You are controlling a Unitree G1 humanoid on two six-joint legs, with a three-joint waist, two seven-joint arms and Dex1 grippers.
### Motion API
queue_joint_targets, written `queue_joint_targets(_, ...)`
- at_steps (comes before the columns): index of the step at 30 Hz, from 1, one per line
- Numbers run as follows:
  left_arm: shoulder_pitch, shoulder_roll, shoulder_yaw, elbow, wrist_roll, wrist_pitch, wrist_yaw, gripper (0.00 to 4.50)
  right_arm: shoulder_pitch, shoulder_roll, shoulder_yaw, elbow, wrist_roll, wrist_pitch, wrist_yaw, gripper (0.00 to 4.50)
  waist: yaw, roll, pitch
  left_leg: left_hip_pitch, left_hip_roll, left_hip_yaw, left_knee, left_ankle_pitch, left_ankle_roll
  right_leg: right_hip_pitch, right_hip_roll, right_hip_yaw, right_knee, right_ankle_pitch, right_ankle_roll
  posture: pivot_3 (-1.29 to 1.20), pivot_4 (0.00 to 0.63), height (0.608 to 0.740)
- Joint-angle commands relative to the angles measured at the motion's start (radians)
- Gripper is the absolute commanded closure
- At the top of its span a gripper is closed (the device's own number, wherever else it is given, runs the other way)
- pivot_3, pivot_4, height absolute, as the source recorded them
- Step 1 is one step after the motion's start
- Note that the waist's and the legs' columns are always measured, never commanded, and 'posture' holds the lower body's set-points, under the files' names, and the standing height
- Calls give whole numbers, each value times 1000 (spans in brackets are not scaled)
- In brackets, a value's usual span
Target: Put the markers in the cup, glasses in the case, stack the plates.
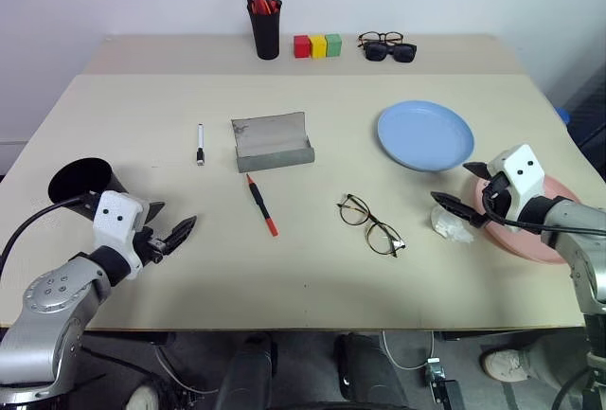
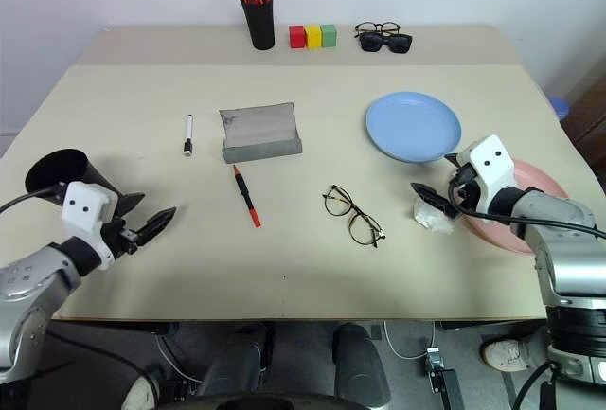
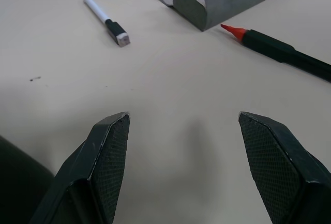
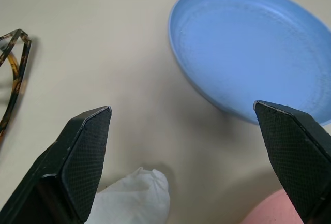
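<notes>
A white marker point(image 1: 200, 144) with a black cap lies left of the open grey case point(image 1: 273, 142). The red-orange marker point(image 1: 262, 205) lies just in front of the case. The tortoiseshell-rimmed glasses point(image 1: 370, 224) rest folded mid-table. At the left edge is the black cup point(image 1: 83, 183), which looks tipped, and my left gripper point(image 1: 175, 221) is open and empty right beside it. The light blue plate point(image 1: 425, 134) sits to the right. My right arm partly covers the pink plate point(image 1: 530, 235). My right gripper point(image 1: 459, 187) is open wide between the two plates, holding nothing.
A crumpled white tissue point(image 1: 451, 223) lies under the right gripper, beside the pink plate. On the rear table stand a black pen holder point(image 1: 265, 31), three coloured blocks point(image 1: 317, 45), and black-framed spectacles with sunglasses point(image 1: 388, 47).
</notes>
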Motion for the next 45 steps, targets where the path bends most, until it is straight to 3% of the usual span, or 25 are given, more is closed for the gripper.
queue_joint_targets(1,-22,1,-3,-17,6,-12,10,1090,-24,10,0,-33,3,-24,-15,0,0,0,0,0,0,0,0,0,0,0,0,0,0,0,0,0,150,740)
queue_joint_targets(9,-48,-6,-26,-19,10,-13,28,1090,-80,56,47,-68,14,-22,-43,0,-1,0,0,0,0,0,0,0,0,0,0,0,0,0,0,0,150,740)
queue_joint_targets(15,-127,-40,-114,-35,18,28,77,1090,-158,145,140,-126,32,-3,-50,0,-1,0,0,0,0,-1,0,0,0,1,0,0,0,1,1,0,150,740)
queue_joint_targets(19,-302,-90,-269,-28,38,186,153,67,-200,243,261,-204,52,27,-51,0,2,0,0,0,0,-2,1,0,0,1,1,-1,0,2,4,0,150,740)
queue_joint_targets(22,-430,-177,-346,-7,80,368,283,67,-211,311,346,-260,54,48,-56,0,0,-1,0,0,-1,-3,1,0,0,2,1,-1,0,3,6,0,150,740)
queue_joint_targets(28,-593,-408,-328,31,136,764,518,67,-202,373,428,-304,40,71,-80,0,-5,-1,0,1,-1,-3,1,0,0,1,1,-1,4,4,7,0,150,740)
queue_joint_targets(35,-656,-471,-313,97,207,908,594,67,-202,382,454,-293,33,59,-82,0,-7,-2,0,2,-1,-4,2,0,0,1,2,-1,6,3,6,0,150,740)
queue_joint_targets(38,-662,-480,-294,107,215,919,594,911,-207,387,460,-285,27,55,-83,0,-8,-1,0,2,-1,-4,2,0,0,1,2,-1,6,3,6,0,150,740)
queue_joint_targets(45,-671,-464,-278,109,238,864,582,4351,-212,390,465,-269,15,44,-78,0,-4,-1,0,2,-1,-4,2,0,0,1,2,-1,6,3,6,0,150,740)
